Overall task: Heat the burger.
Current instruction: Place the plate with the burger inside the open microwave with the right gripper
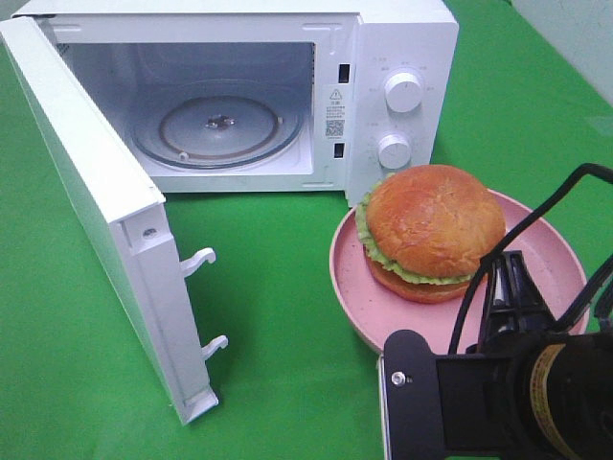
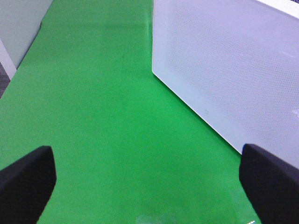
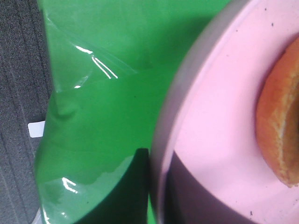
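Bright, even light from above gave the burger [image 1: 433, 228] a soft sheen. In the right wrist view glare streaked the green cloth [image 3: 98, 67], and the pink plate [image 3: 210, 121] was blurred and partly shadowed.

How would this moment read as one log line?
microwave open | burger on pink plate, outside it | left pincer open, empty | right pincer shut at plate rim

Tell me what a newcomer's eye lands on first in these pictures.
The burger, glossy brown bun with a lettuce edge, sits on a pink plate at right front of the green cloth. Behind it to the left, the white microwave stands with its door swung wide open and its glass turntable bare. The dark right arm looms at lower right by the plate's near rim.
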`<action>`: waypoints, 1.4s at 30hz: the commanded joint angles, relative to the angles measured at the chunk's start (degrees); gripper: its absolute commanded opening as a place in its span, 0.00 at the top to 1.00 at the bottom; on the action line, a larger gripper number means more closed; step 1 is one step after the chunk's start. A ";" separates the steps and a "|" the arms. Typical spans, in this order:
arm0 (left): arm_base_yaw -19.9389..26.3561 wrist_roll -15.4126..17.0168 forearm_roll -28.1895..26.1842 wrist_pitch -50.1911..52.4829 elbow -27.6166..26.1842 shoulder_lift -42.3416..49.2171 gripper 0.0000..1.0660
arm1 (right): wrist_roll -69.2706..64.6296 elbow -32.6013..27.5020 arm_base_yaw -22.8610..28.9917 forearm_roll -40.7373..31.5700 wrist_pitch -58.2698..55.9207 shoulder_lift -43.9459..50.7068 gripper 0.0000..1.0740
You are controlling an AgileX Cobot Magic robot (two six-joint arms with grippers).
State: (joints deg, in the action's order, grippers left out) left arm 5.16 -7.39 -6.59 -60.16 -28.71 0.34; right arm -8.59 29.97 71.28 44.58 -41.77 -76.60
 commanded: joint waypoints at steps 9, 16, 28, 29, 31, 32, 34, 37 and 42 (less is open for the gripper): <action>0.23 -0.11 -0.29 0.57 0.23 1.32 0.06 | 18.11 0.00 -9.97 3.15 9.57 0.57 1.00; 0.23 -0.11 -0.29 0.57 0.23 1.32 0.06 | 31.05 0.29 -16.50 1.32 15.53 0.57 1.00; 0.23 -0.11 -0.29 0.57 0.23 1.32 0.06 | 66.52 0.29 -26.64 -19.71 25.61 0.57 1.00; 0.23 -0.11 -0.29 0.57 0.23 1.32 0.06 | 72.36 0.29 -27.50 -23.32 26.47 0.57 1.00; 0.23 -0.11 -0.29 0.57 0.23 1.32 0.06 | 78.21 0.29 -28.48 -26.64 26.70 0.57 1.00; 0.23 -0.11 -0.29 0.57 0.23 1.32 0.06 | 78.21 0.29 -28.48 -26.64 26.70 0.57 1.00; 0.23 -0.11 -0.29 0.57 0.23 1.32 0.06 | 84.40 0.29 -30.37 -30.94 26.70 0.57 1.00; 0.23 -0.11 -0.29 0.57 0.23 1.32 0.06 | 87.15 0.29 -31.40 -32.66 26.76 0.57 1.00; 0.23 -0.11 -0.29 0.57 0.23 1.32 0.06 | 91.90 1.72 -33.06 -35.41 26.70 0.57 1.00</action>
State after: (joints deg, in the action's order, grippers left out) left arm 5.16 -7.39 -6.59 -60.16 -28.71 0.34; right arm 82.05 30.54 38.62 9.80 -18.62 -76.72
